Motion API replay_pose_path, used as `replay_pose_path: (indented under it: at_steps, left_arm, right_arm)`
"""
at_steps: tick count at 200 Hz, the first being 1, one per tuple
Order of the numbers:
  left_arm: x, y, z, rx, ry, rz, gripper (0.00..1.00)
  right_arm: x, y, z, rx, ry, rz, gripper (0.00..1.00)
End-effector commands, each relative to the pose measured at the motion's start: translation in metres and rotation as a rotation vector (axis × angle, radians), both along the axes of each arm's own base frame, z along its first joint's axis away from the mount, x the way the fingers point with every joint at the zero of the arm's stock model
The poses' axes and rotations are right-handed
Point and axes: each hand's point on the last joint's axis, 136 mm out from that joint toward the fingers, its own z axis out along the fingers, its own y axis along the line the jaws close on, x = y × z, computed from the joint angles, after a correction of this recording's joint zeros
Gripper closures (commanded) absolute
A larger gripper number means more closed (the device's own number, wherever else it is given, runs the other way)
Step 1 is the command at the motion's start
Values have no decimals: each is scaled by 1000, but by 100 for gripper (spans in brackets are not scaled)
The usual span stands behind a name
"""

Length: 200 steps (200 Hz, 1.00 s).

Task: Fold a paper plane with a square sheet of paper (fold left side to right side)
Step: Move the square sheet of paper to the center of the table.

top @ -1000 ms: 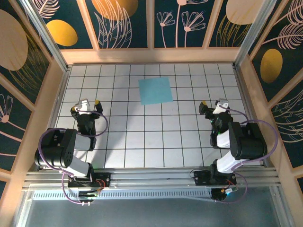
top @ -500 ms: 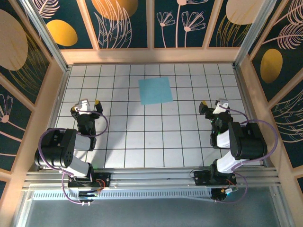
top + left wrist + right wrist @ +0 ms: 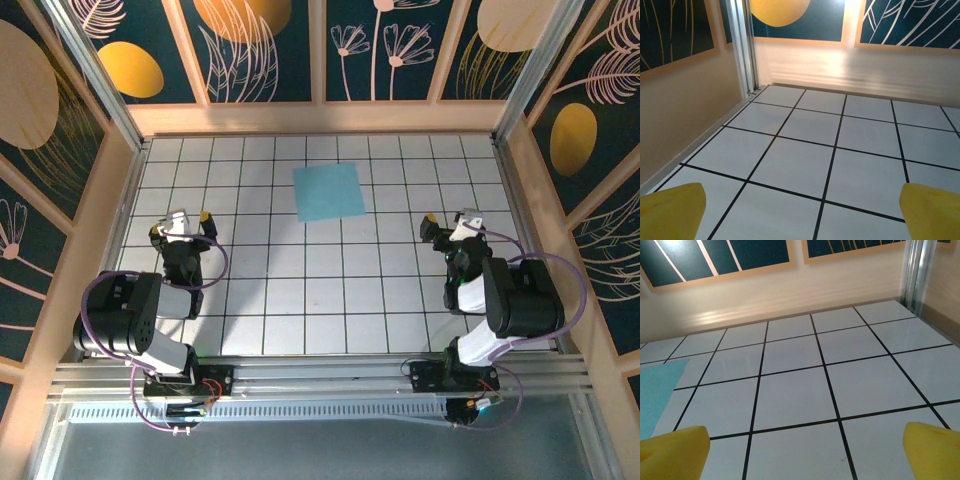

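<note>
The square sheet of paper (image 3: pixel 329 191) lies flat and unfolded, light blue, on the white grid table toward the back centre; a strip of it (image 3: pixel 655 392) shows at the left edge of the right wrist view. My left gripper (image 3: pixel 181 223) rests at the table's left side, open, with bare tiles between its yellow fingertips (image 3: pixel 670 212). My right gripper (image 3: pixel 452 222) rests at the right side, open as well, its yellow fingertips (image 3: pixel 932 450) wide apart over bare tiles. Both grippers are well short of the paper. No paper plane is in view.
Wooden walls (image 3: pixel 320 118) with dark floral panels close in the table at the back and both sides. A metal post (image 3: pixel 742 47) stands at the far left corner. An aluminium rail (image 3: pixel 320 378) carries both arm bases at the near edge.
</note>
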Motion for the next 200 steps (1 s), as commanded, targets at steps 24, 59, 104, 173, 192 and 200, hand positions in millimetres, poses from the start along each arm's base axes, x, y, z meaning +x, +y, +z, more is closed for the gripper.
replay_pose_path:
  at_steps: [24,59,104,173,192,200]
  left_arm:
    - [3,-2,6,-16,-24,-13,1]
    - [2,-2,7,-14,-31,-13,1]
    - [-10,-1,50,-39,-67,-13,1]
    - [-26,-57,71,-551,58,-263,1]
    - [-38,-79,61,-705,86,-362,1]
    - [-42,-87,57,-750,107,-398,1]
  right_arm:
    - [3,-4,12,-11,-46,-26,1]
    - [1,-5,23,-4,-57,-34,1]
    - [-4,-8,48,65,-22,-62,1]
    - [2,66,45,517,307,216,1]
    - [4,108,29,583,443,320,1]
    - [6,125,23,586,493,352,2]
